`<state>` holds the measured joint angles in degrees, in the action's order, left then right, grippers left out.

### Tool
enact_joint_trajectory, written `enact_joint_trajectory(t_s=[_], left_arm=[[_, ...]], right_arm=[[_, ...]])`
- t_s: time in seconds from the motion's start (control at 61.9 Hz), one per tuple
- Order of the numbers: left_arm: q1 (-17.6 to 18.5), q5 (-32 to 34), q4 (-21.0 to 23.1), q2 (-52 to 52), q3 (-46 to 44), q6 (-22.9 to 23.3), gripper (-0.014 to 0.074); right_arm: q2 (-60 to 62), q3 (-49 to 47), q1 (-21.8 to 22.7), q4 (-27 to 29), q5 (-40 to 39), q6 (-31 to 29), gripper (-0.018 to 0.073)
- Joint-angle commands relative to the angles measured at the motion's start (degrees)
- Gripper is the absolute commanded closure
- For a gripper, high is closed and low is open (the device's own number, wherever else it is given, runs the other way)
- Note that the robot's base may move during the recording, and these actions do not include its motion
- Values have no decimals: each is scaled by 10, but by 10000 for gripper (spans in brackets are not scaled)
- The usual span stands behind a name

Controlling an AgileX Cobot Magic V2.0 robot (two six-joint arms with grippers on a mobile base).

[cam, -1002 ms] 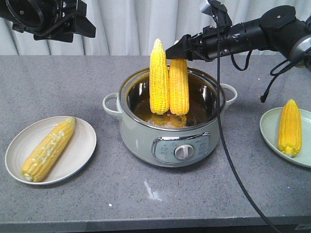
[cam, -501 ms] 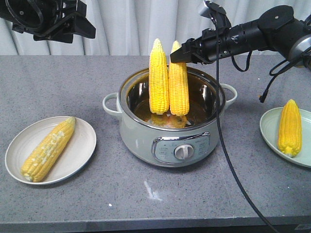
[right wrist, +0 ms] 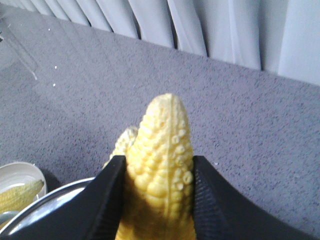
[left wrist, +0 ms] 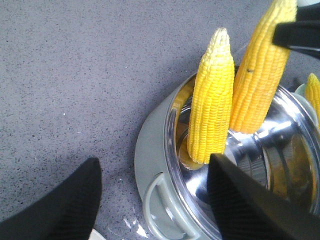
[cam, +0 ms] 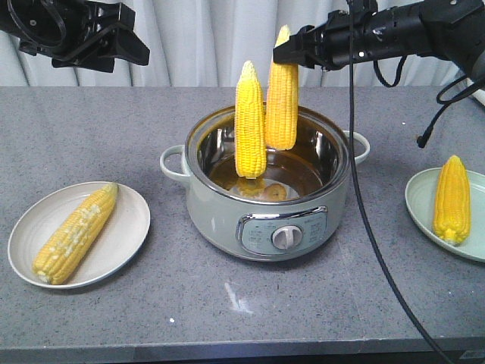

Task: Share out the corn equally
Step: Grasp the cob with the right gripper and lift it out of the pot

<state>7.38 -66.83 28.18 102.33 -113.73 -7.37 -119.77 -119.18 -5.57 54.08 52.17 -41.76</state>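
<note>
Two cobs of corn are at the grey-green electric pot (cam: pixel 220 220) in the table's middle. One cob (cam: pixel 250 125) stands upright inside it, free of any gripper. My right gripper (cam: pixel 284 51) is shut on the tip of the other cob (cam: pixel 281 95), which hangs with its base still inside the pot. In the right wrist view both fingers of that gripper (right wrist: pixel 159 159) press the cob's tip (right wrist: pixel 162 135). My left gripper (cam: pixel 129 45) hovers open at the far left; in its wrist view the gripper (left wrist: pixel 154 160) is above the pot's left handle, holding nothing.
A white plate (cam: pixel 129 243) at the front left holds one cob (cam: pixel 76 231) lying down. A pale green plate (cam: pixel 417 201) at the right edge holds another cob (cam: pixel 452 199). A black cable (cam: pixel 356 189) hangs from the right arm past the pot. Curtains close off the back.
My right gripper has risen with its cob, lifting the base from the pot's bottom. The other cob still stands in the pot. The left arm has barely moved.
</note>
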Motion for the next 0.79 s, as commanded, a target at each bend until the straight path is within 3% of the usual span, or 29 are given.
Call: enact_joint_trajectory(t_s=[0.0,0.323,0.436,0.566,0.776], left_arm=[[1,20,19,-28,-18,0,150],[3,25,40,-27,-18,2,150],[3,43,74,-27,-18,1,150],[3,74,162,-23,-18,-16,143],[15,140,384,24,-18,-169,87]], right_arm=[[49,-19,3,29,-33,-4,564],[60,-19,3,32,-45,-4,561],[73,-19,3,32,-42,-4,561],[115,-19,9,30,-38,-3,561],[211,-19,62,30,4,31,561]])
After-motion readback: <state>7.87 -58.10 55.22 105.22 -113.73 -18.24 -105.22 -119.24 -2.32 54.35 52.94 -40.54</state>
